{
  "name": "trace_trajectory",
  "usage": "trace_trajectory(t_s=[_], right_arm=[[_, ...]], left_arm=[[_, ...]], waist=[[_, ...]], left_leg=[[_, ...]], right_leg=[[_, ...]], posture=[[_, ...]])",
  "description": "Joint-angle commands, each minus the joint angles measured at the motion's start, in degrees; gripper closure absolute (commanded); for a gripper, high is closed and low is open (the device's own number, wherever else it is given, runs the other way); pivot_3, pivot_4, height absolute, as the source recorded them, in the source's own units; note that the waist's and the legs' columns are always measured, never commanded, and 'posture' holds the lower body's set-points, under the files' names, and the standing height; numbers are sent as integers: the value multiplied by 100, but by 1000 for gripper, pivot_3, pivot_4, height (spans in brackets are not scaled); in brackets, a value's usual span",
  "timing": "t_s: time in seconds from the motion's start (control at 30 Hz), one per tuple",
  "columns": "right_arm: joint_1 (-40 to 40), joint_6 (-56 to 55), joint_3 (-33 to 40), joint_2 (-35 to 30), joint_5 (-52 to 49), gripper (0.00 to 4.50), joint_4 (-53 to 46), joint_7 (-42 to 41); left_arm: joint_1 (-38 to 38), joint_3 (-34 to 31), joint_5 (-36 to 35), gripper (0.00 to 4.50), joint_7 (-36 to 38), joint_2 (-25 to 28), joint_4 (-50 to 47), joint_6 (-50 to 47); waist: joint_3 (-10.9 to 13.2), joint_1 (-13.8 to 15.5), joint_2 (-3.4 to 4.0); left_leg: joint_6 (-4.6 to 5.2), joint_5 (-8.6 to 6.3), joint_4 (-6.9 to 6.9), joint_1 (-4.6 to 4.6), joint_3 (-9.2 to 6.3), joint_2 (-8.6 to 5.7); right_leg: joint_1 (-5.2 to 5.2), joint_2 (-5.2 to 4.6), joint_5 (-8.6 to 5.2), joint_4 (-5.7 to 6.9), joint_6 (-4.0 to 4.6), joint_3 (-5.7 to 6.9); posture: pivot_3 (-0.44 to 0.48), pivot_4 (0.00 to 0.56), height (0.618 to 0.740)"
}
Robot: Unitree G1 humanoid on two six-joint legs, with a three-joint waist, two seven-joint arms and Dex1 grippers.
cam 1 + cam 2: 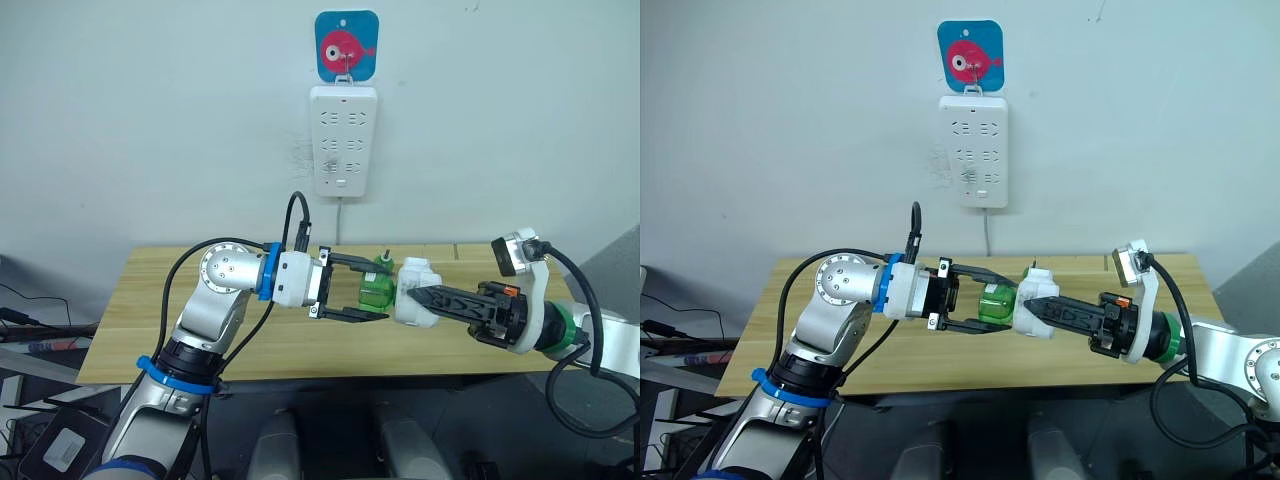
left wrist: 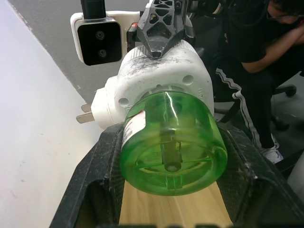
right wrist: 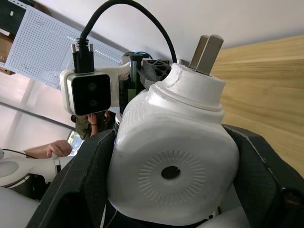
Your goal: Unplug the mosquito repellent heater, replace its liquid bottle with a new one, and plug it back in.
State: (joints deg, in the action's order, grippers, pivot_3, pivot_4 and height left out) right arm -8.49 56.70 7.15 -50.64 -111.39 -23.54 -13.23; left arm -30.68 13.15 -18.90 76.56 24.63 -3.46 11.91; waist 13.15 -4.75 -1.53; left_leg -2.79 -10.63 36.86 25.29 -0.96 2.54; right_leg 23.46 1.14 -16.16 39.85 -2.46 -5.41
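Above the table's (image 1: 150, 330) middle, the right gripper (image 1: 412, 297) clamps the heater (image 1: 415, 290); the left gripper (image 1: 372, 289) clamps its green bottle (image 1: 375, 291), whose label is unreadable.

Mosquito repellent heater (image 1: 416, 292): a small white rounded plastic unit, held off the wooden surface (image 1: 160, 310) in mid-air between the two arms, unplugged. Its face bears a round hole ringed by fine radial ribs, and two flat metal prongs (image 3: 205, 51) project from one side. Its white shell is scuffed with dark smudges. Liquid bottle (image 1: 375, 290): translucent green, cylindrical, with a label on its side and a dark wick running along its axis; it is seated in the heater's base, the pair lying roughly horizontal, bottle toward the robot's left.
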Motion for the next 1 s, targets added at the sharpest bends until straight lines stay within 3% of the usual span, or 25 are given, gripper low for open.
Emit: trace_trajectory(t_s=[0.03, 0.1, 0.23, 0.3, 0.37, 0.47, 0.67, 1.0], right_arm=[[-23, 48, 113, -275, -84, 403, -281, 112], [45, 138, 206, -511, 163, 0, -235, 141], [305, 334, 742, -1030, 1035, 0, -51, -566], [204, 262, 1139, -1179, 1107, 390, 157, -728], [-3, 336, 1362, -1368, 974, 917, 209, -913], [-474, 385, 1283, -1516, 707, 2138, 134, -943], [-1668, 364, 192, -942, 672, 4479, 368, -365], [-2530, 966, -580, -452, 948, 4500, 1061, -337]], left_arm=[[46, -105, 68, 2257, -176, -105, 101, 506], [117, -161, 54, 2257, -237, -163, 187, 766], [298, -193, 59, 2257, -343, -181, 330, 1144], [381, -152, 72, 2257, -322, -147, 402, 1303], [427, -109, 72, 2257, -300, -128, 458, 1419], [434, -47, 42, 2257, -232, -134, 539, 1570], [292, 46, 30, 2257, -167, -259, 702, 1815], [290, 140, 94, 2257, -188, -328, 759, 2276]], waist=[[0, 0, 0], [0, 0, 0], [-1, 4, 2], [-1, 3, 2], [-1, 1, 2], [-1, -4, 2], [-1, -29, 2], [0, -3, 2]], left_leg=[[0, 0, 0, 0, 0, 0], [0, 0, 0, 0, 0, -1], [1, -1, -1, -1, 2, 1], [1, -1, -1, 0, 2, 1], [1, -1, 1, -1, 6, 0], [3, -2, -2, -6, 13, 2], [9, -6, -4, -9, 14, 8], [21, -12, -5, 3, 14, 7]], right_leg=[[0, 0, 0, 0, 0, 0], [0, -1, 0, 0, 0, -1], [0, -2, 0, -3, 0, 0], [0, -2, 0, -4, 0, 0], [0, -2, 0, -4, 0, -4], [0, -1, 0, -3, 0, -10], [-2, 6, 0, -10, 0, -13], [-2, 0, 1, -31, 1, -10]], posture=[[-99, 179, 740], [-98, 180, 740], [-97, 183, 740], [-100, 185, 740], [-108, 189, 740], [-121, 191, 740], [-120, 196, 740], [-97, 200, 740]])
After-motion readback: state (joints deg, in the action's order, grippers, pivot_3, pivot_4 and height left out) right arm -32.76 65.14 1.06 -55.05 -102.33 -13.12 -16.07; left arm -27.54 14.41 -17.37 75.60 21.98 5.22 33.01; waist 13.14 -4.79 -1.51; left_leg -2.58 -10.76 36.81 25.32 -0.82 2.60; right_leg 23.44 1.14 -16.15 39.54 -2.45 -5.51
